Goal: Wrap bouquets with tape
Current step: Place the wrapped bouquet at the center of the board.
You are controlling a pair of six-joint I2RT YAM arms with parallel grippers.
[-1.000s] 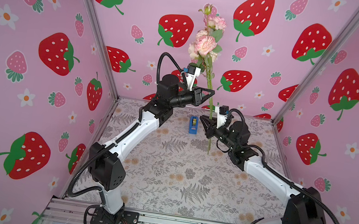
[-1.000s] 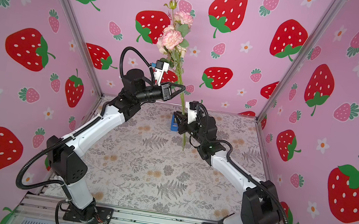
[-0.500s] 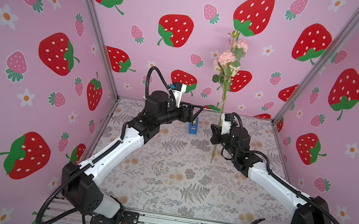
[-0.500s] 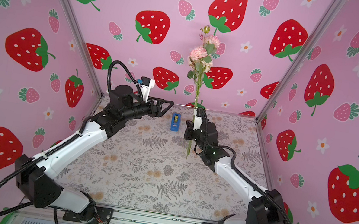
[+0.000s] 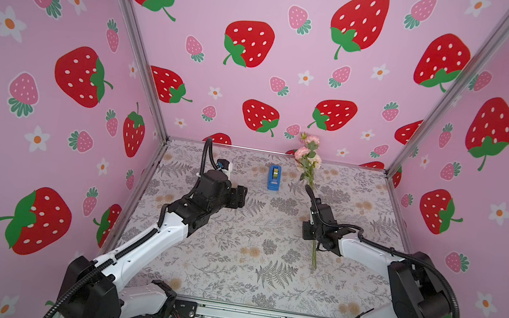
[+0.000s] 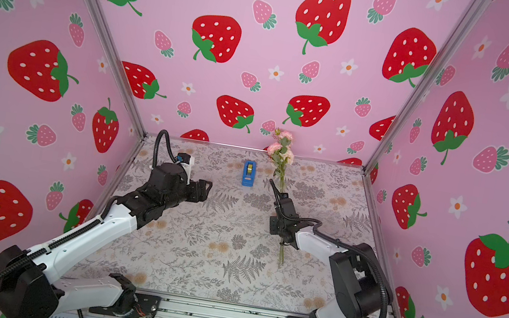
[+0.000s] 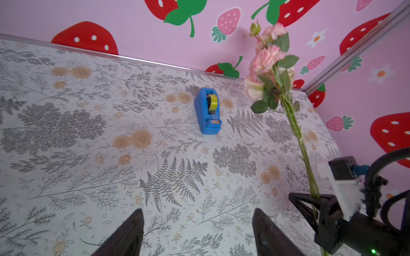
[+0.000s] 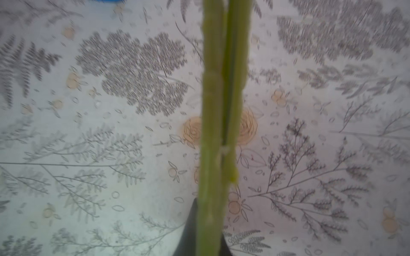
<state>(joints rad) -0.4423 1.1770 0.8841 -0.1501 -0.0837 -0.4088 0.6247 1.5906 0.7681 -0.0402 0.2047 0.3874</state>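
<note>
blue tape dispenser sits straight ahead of the spread, empty left jaws, well apart, long axis along the approach; right jaws clamped on bouquet stems.

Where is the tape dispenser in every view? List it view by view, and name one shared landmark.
Both top views: the tape dispenser stands near the back edge of the table, just left of the bouquet.
Left wrist: it stands beyond the open left gripper, beside the blooms.
Right wrist: only a blue sliver at the frame's edge, probably the dispenser.
Shared landmark: the bouquet's green stems, held in the right gripper.
</note>
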